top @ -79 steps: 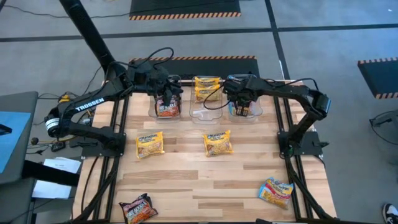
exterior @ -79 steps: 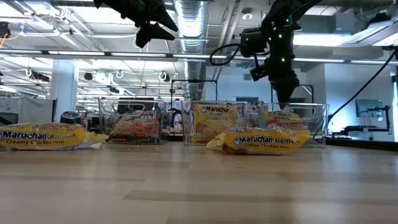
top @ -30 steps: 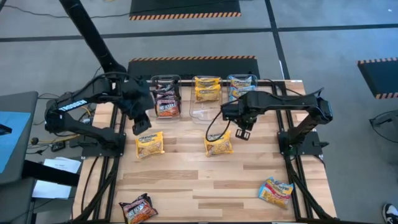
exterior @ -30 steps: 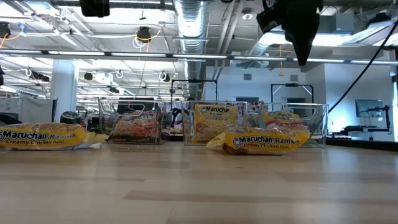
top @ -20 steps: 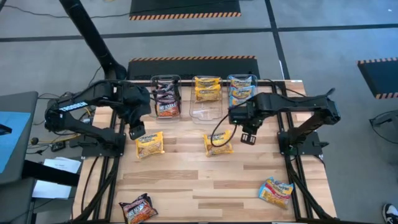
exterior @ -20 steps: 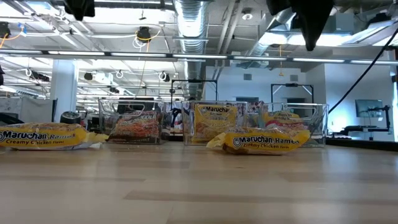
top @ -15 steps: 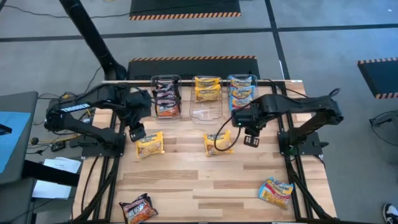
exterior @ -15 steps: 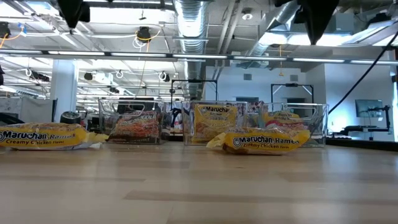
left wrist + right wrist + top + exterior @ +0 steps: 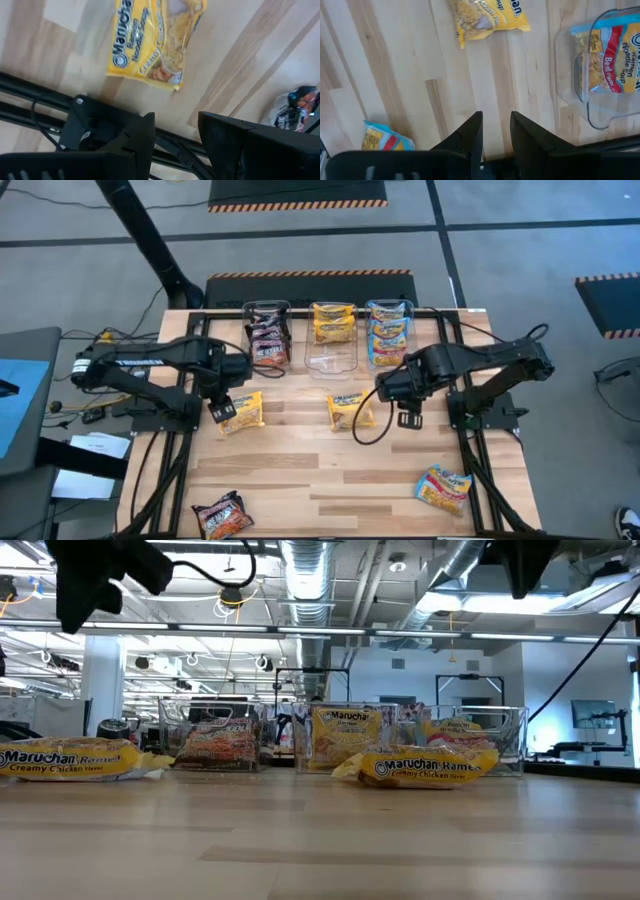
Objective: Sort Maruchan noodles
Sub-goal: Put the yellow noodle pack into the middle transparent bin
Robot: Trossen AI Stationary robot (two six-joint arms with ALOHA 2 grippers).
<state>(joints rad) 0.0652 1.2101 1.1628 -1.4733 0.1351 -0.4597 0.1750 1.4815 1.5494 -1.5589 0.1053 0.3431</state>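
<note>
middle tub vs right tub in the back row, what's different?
Fill: the middle tub holds yellow packets only at its far end, with its near half bare; the right tub is covered end to end by blue packets.
Colour: yellow in the middle tub, light blue with red in the right tub.
Shared: both are clear rectangular tubs, side by side at the table's far edge, with neither gripper over them.

A robotics lab or workshop, it seems: the low view shows exposed ducts, pipes and strip lights under an open ceiling, with what may be benches and a monitor far behind. From above, grey floor carries hazard tape around a wooden table on a black frame.
</note>
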